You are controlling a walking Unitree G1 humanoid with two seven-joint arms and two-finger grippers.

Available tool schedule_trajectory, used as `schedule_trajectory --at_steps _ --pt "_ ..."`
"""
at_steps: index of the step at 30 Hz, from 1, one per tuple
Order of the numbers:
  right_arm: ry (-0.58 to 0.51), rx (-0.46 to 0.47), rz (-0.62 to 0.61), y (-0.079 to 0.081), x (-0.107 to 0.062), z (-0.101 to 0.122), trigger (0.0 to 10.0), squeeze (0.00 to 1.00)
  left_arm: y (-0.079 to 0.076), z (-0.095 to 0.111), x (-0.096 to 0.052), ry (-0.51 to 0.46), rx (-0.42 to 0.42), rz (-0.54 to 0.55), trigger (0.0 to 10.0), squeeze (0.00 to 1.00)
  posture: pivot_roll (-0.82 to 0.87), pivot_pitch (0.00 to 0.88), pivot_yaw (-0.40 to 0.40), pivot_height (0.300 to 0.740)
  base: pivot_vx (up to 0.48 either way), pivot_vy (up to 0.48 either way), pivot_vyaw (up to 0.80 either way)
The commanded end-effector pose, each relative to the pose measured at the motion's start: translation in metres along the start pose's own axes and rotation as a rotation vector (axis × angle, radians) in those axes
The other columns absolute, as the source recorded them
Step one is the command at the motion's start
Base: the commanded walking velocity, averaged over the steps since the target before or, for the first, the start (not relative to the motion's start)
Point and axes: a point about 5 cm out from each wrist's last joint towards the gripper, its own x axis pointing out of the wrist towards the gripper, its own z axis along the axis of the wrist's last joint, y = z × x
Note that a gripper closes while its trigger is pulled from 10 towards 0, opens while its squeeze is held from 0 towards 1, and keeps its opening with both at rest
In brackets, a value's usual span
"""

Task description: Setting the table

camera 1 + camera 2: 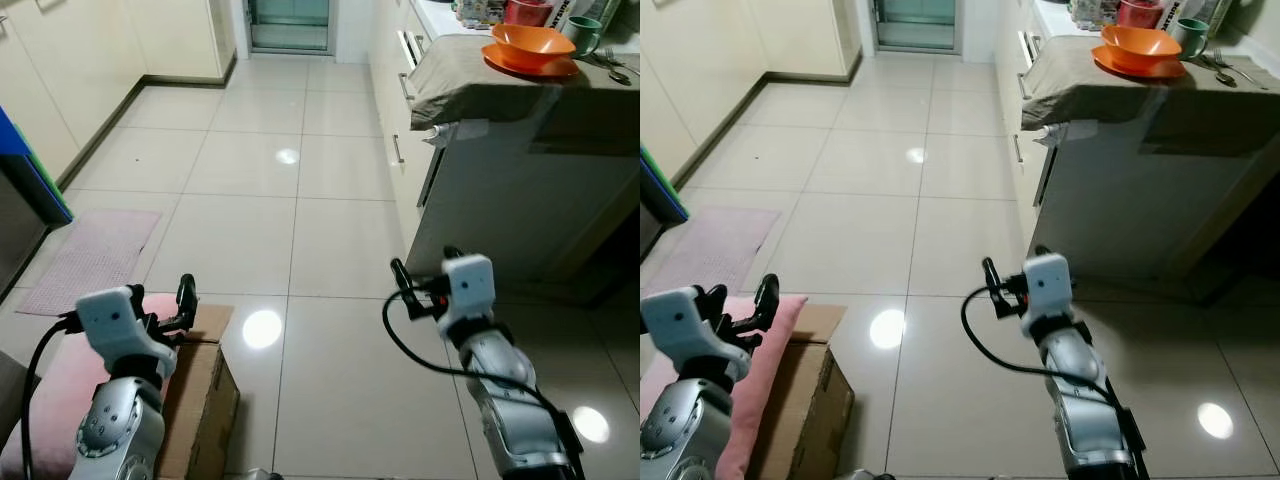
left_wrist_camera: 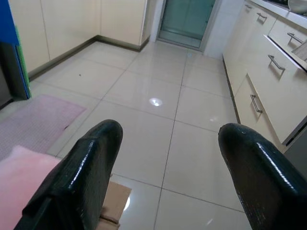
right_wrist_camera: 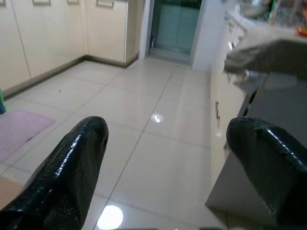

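Left eye view: the robot stands on a tiled kitchen floor (image 1: 260, 200), both arms raised in front of it, neither carrying anything. The left pincer (image 2: 165, 158) is spread wide and empty, hovering above a cardboard box (image 1: 200, 395) with a pink cushion (image 1: 55, 385) beside it. The right pincer (image 3: 165, 163) is likewise spread wide and empty, held over bare floor, well apart from the table.

The tableware sits ahead and to the robot's right, on a table (image 1: 520, 200) covered with a grey-brown cloth (image 1: 450, 85). An orange bowl (image 1: 532, 42) rests on an orange plate (image 1: 530, 66). Just beside them are a green mug (image 1: 1191, 37), a red container (image 1: 527, 12) and cutlery (image 1: 1225, 68).

Assessment: the task appears to be at an early stage. Nothing is gripped, and the robot is not yet within reach of the dishes. Approaching the table and handling the dishes remain to be done.

Writing: none legible. Packaging at the far end of the table is too small to read.
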Motion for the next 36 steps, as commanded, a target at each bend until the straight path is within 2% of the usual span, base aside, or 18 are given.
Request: schedule_trajectory --at_steps 1,6,12,22,27,28,36 --pt "0.026 -0.002 -0.007 0.0 0.0 -0.005 10.0 0.0 0.002 0.0 0.002 0.014 0.028 0.008 10.0 1.0 -0.05 0.023 0.034 0.74 0.0 0.0 0.0" --pt "0.049 -0.001 -0.006 -0.001 -0.004 -0.007 10.0 0.0 0.004 -0.001 0.001 0.026 0.011 0.005 10.0 1.0 -0.04 0.028 0.031 0.74 0.0 0.0 0.0" --pt "0.041 -0.023 0.008 0.0 0.0 -0.007 10.0 0.0 -0.001 0.0 0.004 0.024 -0.004 -0.017 10.0 1.0 -0.04 0.028 0.035 0.74 0.0 0.0 0.0" --pt "0.041 0.002 0.01 0.003 0.005 -0.005 10.0 0.0 -0.001 0.002 0.006 0.019 -0.012 -0.025 10.0 1.0 -0.03 0.027 0.033 0.74 0.0 0.0 0.0" --pt "0.05 0.026 -0.027 -0.003 0.005 -0.007 10.0 0.0 -0.003 0.001 0.008 0.015 0.0 -0.037 10.0 1.0 -0.04 0.027 0.031 0.74 0.0 0.0 0.0" --pt "0.048 0.034 -0.026 -0.003 0.004 -0.009 10.0 1.0 -0.003 0.0 0.008 0.014 -0.008 -0.035 10.0 1.0 -0.04 0.029 0.031 0.74 0.0 0.0 0.0" --pt "0.046 0.047 0.021 0.002 0.005 -0.011 10.0 1.0 -0.007 0.0 0.009 0.015 -0.025 -0.061 10.0 1.0 -0.04 0.031 0.03 0.74 0.0 0.0 0.0"
